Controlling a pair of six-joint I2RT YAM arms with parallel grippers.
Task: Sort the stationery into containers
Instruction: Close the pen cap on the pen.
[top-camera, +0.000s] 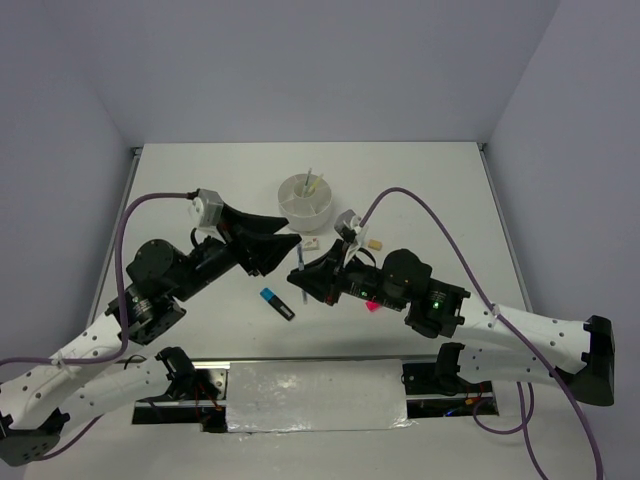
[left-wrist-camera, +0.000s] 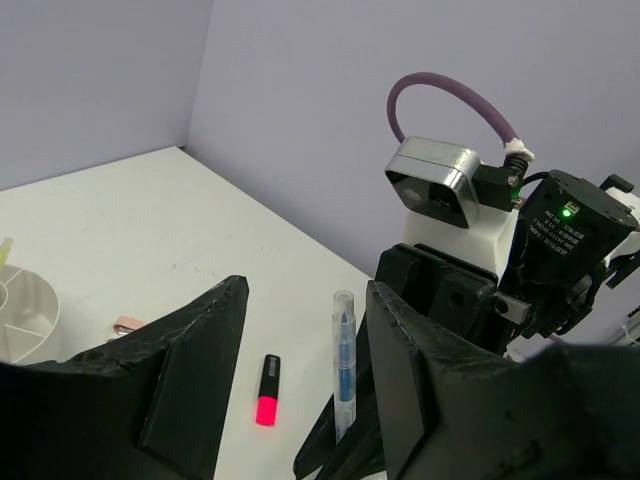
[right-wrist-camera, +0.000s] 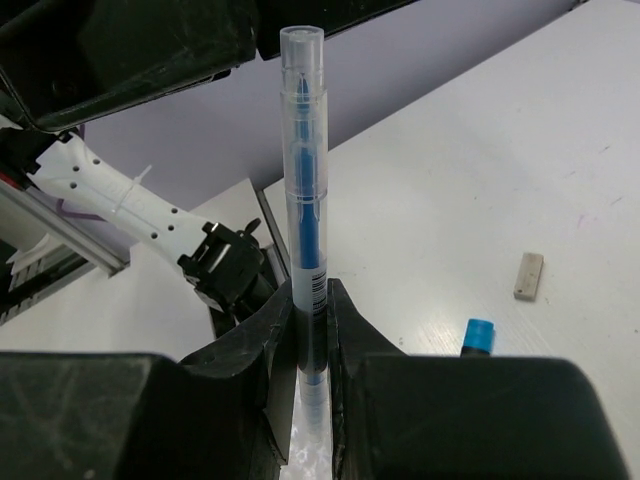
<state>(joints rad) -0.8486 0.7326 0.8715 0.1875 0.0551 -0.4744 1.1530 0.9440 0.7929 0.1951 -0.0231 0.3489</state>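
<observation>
A light-blue pen (right-wrist-camera: 303, 180) is clamped upright in the right gripper (right-wrist-camera: 310, 300). The left gripper (left-wrist-camera: 307, 295) is held apart, empty, just beside it. Thin pens (top-camera: 312, 182) are stood in the white cup (top-camera: 300, 215).

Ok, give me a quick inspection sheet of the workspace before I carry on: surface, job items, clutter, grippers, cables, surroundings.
Surface: white table, a few small faint marks, no spills that I can make out.
Job's things: round white cup with thin pens standing in it; blue pen held upright; blue-and-black highlighter, pink highlighter, white eraser and beige eraser loose on the table.
Clutter: nothing seen.
Grippers: left gripper open, holding nothing; right gripper shut on the blue pen.
Cables: purple cables arch from both wrists.
Surroundings: plain pale walls on three sides.
</observation>
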